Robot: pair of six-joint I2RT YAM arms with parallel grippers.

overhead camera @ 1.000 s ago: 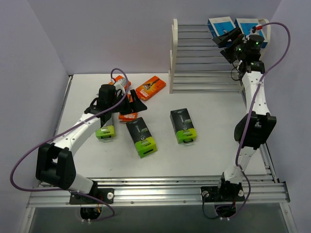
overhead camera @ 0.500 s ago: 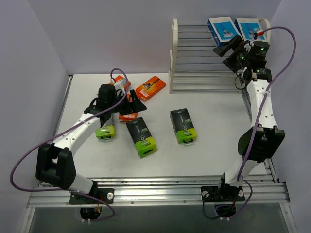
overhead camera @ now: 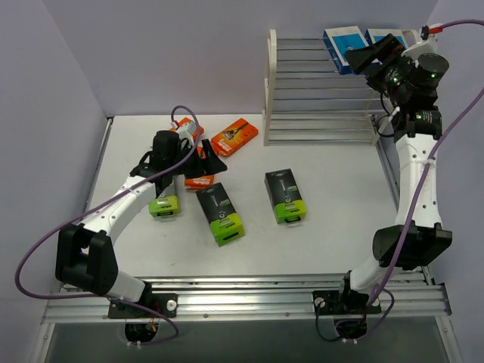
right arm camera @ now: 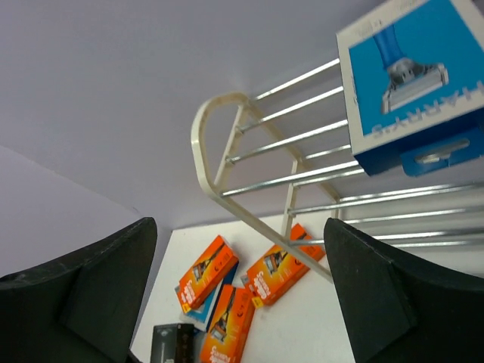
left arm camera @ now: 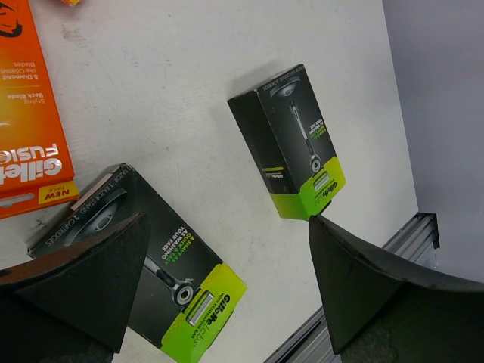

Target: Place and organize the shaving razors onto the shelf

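The right claw (overhead camera: 376,51) hangs wide and empty just in front of two blue packs (overhead camera: 342,41) on the top tier of the shelf (overhead camera: 271,76). The left claw (left arm camera: 227,219), also wide and empty, hovers over black packs (overhead camera: 285,195) and orange packs (overhead camera: 234,136) lying on the table (overhead camera: 340,189).

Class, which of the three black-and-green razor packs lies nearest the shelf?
The rightmost black pack, lying alone; the middle one and the left one sit farther from the shelf.
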